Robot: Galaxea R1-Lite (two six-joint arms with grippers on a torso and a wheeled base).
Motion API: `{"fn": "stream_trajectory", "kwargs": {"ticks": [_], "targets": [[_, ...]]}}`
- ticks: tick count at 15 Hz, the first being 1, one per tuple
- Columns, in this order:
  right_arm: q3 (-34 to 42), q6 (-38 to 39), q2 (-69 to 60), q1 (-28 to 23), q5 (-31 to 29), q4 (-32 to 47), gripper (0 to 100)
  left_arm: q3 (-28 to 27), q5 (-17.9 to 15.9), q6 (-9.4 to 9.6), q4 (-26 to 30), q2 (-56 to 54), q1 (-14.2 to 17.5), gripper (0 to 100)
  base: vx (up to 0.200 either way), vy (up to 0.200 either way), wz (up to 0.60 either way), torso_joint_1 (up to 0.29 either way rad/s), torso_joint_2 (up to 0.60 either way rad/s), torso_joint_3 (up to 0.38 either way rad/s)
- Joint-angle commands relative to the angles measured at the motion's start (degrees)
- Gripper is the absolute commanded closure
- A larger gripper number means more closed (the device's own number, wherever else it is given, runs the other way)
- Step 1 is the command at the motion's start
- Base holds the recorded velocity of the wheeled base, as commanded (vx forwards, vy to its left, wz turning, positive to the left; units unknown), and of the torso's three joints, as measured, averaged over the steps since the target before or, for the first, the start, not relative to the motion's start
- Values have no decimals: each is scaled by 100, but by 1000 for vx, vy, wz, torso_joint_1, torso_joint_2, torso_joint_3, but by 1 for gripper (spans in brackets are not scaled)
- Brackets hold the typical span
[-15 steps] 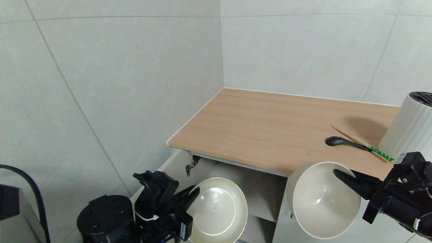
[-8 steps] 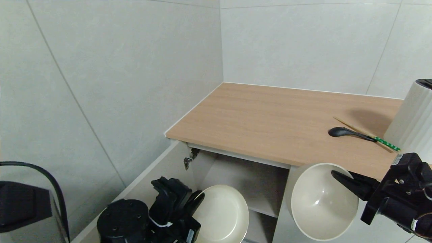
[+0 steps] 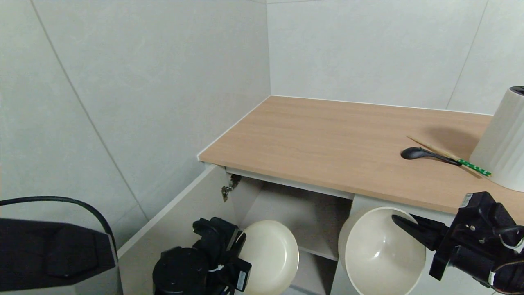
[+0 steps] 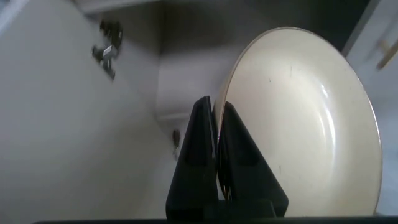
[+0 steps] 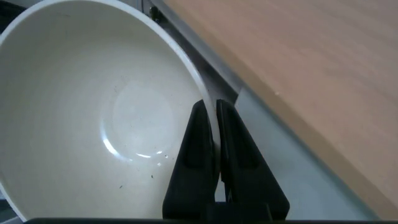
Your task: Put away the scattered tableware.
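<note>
Down below the counter (image 3: 327, 139), the left gripper (image 3: 241, 239) has its jaws clamped on the rim of a cream plate (image 3: 272, 256), held on edge before the open cabinet (image 3: 294, 213). To the right, the right gripper (image 3: 395, 219) has its jaws pinching the rim of a white bowl (image 3: 376, 254), tipped sideways under the counter's near edge. A black spoon (image 3: 425, 153) lies on the counter's right side.

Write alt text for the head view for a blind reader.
Left gripper holds a plate, right gripper a bowl, both by the rim, before an open cabinet under the counter. A spoon and chopsticks lie on top.
</note>
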Motion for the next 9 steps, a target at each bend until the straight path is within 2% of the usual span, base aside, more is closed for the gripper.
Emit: {"fn": "stream_trajectory", "kwargs": {"ticks": [1,2,3,4,5,6,7,9], "targets": [[0,0,105,51,3,-6,100,16,220,-48,-8,213,-4,100,0,0,0,0,0,0],[0,0,123,60,3,-6,100,7,247,-48,-8,239,-4,100,0,0,0,0,0,0],[0,-8,184,166,3,-6,100,-28,528,-321,-8,327,-4,100,0,0,0,-71,139,66],[0,0,211,192,3,-6,100,-20,625,-400,-8,336,5,100,0,0,0,-154,295,134],[0,-8,325,315,3,-6,100,103,906,-637,-8,345,22,100,0,0,0,-188,373,173],[0,-8,369,377,3,-6,100,200,1126,-743,-8,327,22,100,0,0,0,-227,432,203],[0,-8,413,429,3,-6,100,288,1275,-795,-8,310,22,100,0,0,0,-232,447,207],[0,-8,457,482,3,-6,100,367,1293,-830,-8,195,13,100,0,0,0,-246,464,217]]}}
